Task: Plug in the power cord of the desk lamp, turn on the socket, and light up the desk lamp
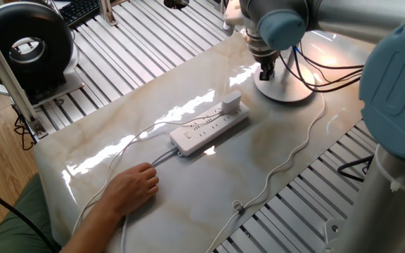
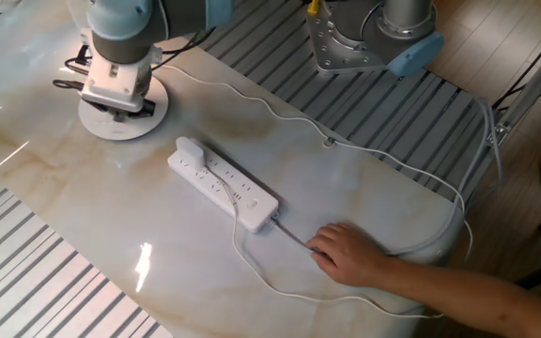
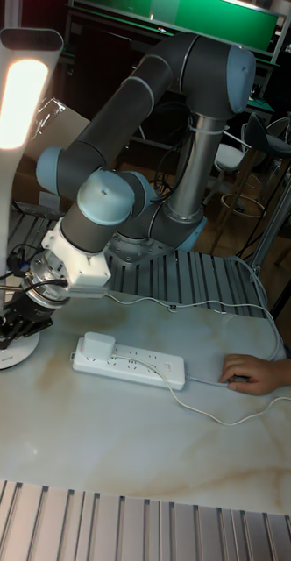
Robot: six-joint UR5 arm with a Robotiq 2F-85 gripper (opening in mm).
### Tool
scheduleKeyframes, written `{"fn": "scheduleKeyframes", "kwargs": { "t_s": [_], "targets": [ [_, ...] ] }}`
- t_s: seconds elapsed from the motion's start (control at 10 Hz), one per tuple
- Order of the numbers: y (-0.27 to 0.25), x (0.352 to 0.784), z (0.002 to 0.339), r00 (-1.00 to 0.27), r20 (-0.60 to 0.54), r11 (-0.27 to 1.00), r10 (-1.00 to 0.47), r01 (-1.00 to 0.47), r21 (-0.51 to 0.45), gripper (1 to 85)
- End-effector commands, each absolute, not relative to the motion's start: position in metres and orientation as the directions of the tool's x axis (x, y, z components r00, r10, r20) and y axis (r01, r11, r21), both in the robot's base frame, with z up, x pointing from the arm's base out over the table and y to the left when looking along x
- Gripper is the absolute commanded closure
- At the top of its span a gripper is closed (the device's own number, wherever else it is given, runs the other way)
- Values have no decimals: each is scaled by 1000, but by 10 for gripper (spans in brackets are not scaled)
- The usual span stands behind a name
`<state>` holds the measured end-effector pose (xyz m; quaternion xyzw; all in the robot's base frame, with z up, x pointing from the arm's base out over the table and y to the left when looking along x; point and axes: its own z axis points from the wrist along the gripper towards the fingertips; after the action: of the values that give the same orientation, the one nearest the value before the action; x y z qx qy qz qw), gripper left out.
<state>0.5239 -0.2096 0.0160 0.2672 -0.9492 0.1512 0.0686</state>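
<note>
- The gripper (image 3: pixel 10 326) hangs just over the desk lamp (image 3: pixel 14 131) base; I cannot tell whether its fingers are open or closed.
- The lamp head glows.
- The power cord (image 1: pixel 287 158) has its plug seated in the far end of the socket (image 2: pixel 222 184), mid-table.
- A person's hand (image 2: pixel 347 253) rests on the table (image 2: pixel 83 235) near the socket's grey cable.
</note>
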Motion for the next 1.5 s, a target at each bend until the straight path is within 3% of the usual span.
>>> {"fn": "scheduleKeyframes", "kwargs": {
  "t_s": [0.0, 0.7, 1.0, 1.4],
  "targets": [
    [-194, 516, 21, -861, 216, 847, -460, -499, -184, 847],
    [-180, 505, 32, -860, 255, 865, -441, -483, -134, 847],
    [-173, 485, 69, -835, 361, 869, -416, -482, -112, 847],
    [-112, 469, 110, -860, 348, 921, -373, -387, 31, 847]
  ]
}}
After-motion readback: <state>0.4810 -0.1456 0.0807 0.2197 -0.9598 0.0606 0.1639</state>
